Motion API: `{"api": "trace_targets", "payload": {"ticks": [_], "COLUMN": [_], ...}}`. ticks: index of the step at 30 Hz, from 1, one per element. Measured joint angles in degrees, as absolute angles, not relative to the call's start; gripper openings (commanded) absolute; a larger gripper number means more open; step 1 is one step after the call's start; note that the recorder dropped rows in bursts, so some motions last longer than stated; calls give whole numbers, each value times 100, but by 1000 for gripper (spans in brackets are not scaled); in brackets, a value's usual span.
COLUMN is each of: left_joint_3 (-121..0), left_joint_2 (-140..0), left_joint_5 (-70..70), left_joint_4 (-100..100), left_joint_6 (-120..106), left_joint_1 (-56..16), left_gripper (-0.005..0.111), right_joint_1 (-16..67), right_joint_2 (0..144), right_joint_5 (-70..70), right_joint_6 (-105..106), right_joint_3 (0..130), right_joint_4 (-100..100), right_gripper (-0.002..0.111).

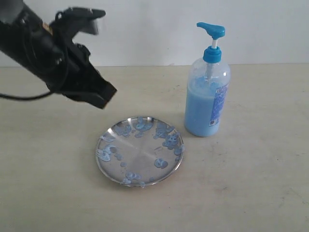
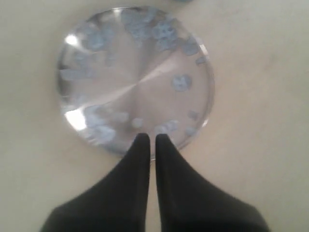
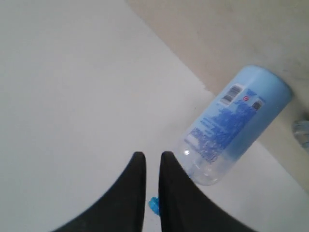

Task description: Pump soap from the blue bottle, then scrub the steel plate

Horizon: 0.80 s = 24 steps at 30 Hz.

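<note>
The steel plate (image 1: 143, 149) lies on the table, dotted with pale blue soap blobs (image 1: 161, 163). To its right stands the blue bottle (image 1: 207, 99), upright, with its pump head (image 1: 211, 30) raised. My left gripper (image 1: 104, 94) hangs above the table to the plate's upper left, shut and empty. In the left wrist view its tips (image 2: 151, 137) sit over the rim of the plate (image 2: 140, 82), where the soap blobs (image 2: 181, 82) show. My right gripper (image 3: 152, 155) is shut with nothing held, beside the bottle (image 3: 236, 123); a bit of the blue pump head (image 3: 153, 205) shows behind its fingers. The exterior view does not show it.
The beige table (image 1: 251, 183) runs back to a white wall (image 1: 154, 29). The black left arm (image 1: 43, 48) with its cable crosses the upper left. An edge of the plate (image 3: 301, 131) shows at the side of the right wrist view.
</note>
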<state>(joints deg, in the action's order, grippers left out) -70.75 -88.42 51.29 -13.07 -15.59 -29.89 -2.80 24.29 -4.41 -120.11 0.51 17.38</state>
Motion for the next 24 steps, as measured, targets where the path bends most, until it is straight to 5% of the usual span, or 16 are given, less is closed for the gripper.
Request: {"api": "trace_targets", "payload": {"ticks": [11, 15, 19, 24], "left_joint_3": [-8847, -8873, -9000, -9114], "left_joint_2": [-10394, -11527, -11393, -11866], "left_joint_5": [6869, 6952, 6395, 6814], "left_joint_4": [-632, -1746, -524, -3772], "left_joint_6": [-1440, -1966, -1169, -3632], "left_joint_1": [-2979, -3003, -2977, -3098], "left_gripper": [4, 4, 4, 4], "right_joint_1": [-280, -280, -280, -280], "right_joint_2": [1749, 1482, 1399, 1399], "right_joint_5": [732, 741, 741, 741], "right_joint_6": [-12011, -12011, -12011, -12011], "right_joint_3": [27, 27, 15, -5], "right_joint_4": [1747, 1747, 1747, 1747], "right_gripper": [0, 0, 0, 0]}}
